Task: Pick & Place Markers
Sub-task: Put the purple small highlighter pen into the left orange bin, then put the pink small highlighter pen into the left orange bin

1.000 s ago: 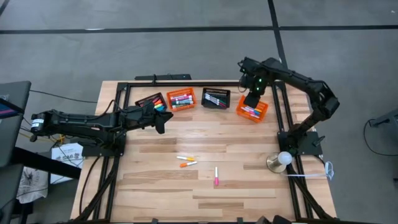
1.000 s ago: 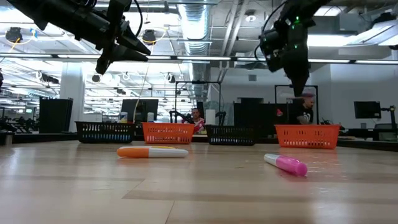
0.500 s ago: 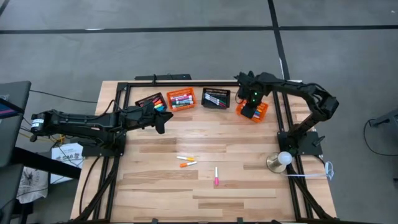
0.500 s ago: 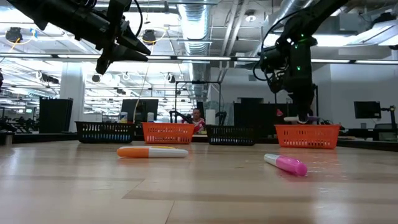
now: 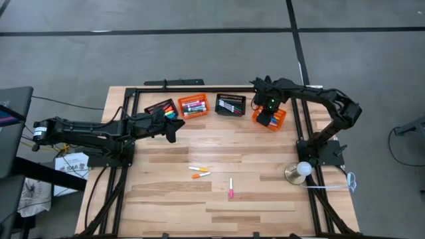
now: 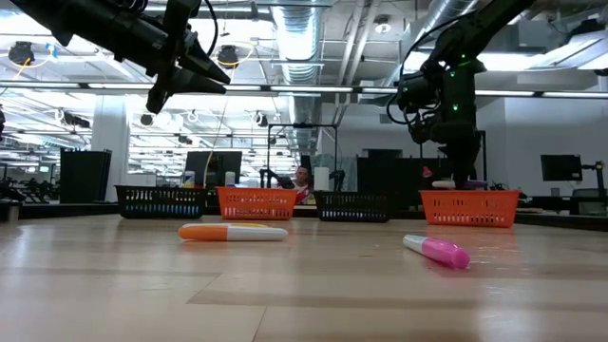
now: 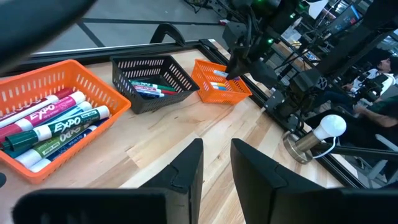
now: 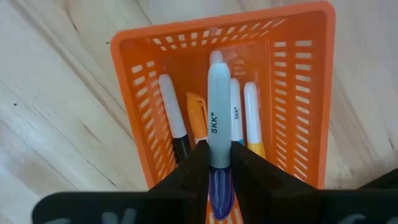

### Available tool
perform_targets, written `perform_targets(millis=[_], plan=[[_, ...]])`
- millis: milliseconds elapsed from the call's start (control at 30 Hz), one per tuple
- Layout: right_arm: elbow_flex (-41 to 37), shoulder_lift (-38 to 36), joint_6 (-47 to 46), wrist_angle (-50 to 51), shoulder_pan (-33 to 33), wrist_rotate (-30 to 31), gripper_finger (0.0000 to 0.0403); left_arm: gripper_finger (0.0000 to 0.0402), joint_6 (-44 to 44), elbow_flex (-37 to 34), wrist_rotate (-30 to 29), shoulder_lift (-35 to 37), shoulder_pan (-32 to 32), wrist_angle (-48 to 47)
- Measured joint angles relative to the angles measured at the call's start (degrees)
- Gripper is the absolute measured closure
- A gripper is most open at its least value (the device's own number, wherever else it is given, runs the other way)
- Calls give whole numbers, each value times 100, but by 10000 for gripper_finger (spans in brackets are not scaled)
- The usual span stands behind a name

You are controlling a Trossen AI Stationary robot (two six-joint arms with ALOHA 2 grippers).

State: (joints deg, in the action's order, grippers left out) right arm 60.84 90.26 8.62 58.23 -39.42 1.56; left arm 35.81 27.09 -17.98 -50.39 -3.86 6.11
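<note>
we find the right tool (image 8: 219, 163) pinching a pale-barrelled marker with a purple cap (image 8: 217, 143), held level over the orange basket at the right end of the row (image 5: 271, 119). against the view a second ago, the right arm has come down from above the basket to its mouth; over the last half second it has not shifted. in the low view the right tool (image 6: 458, 171) sits just above the basket rim (image 6: 469, 205). we judge the carry is finished and release is the step in hand: the marker is over the basket but not yet let go.

inside that basket we count several markers lying lengthwise (image 8: 244, 118), so the held one should land on or beside them.

the left tool (image 7: 216, 165) hangs with its fingers spread and nothing between them, near the black basket at the left end of the row (image 5: 162, 108); its arm has not moved across the views.

an orange basket (image 5: 193, 105) and a black basket (image 5: 230, 105) stand between, both holding markers.

three markers lie loose on the tabletop (image 5: 265, 199): a yellow-capped and an orange-capped one (image 5: 198, 171) close together and a pink one (image 5: 231, 188) near them. we judge these outstanding.

a lamp with a white bulb (image 5: 302, 170) stands by the right arm's base. a person (image 6: 302, 179) shows in the room beyond.
</note>
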Motion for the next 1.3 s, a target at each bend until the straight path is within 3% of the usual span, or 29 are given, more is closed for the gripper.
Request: perform_targets(millis=[467,800,1067,1300], plan=[[0,0,77,-45,-4,13,297,321,0,0,0,0,0,0],[2,-151,-72,-14,205,-124,295,321,0,0,0,0,0,-2],[4,-1005,-549,-77,1019,-810,296,321,-31,0,0,0,0,-2],[4,-1747,-1171,-452,2448,-1222,296,321,-299,0,0,0,0,-4]])
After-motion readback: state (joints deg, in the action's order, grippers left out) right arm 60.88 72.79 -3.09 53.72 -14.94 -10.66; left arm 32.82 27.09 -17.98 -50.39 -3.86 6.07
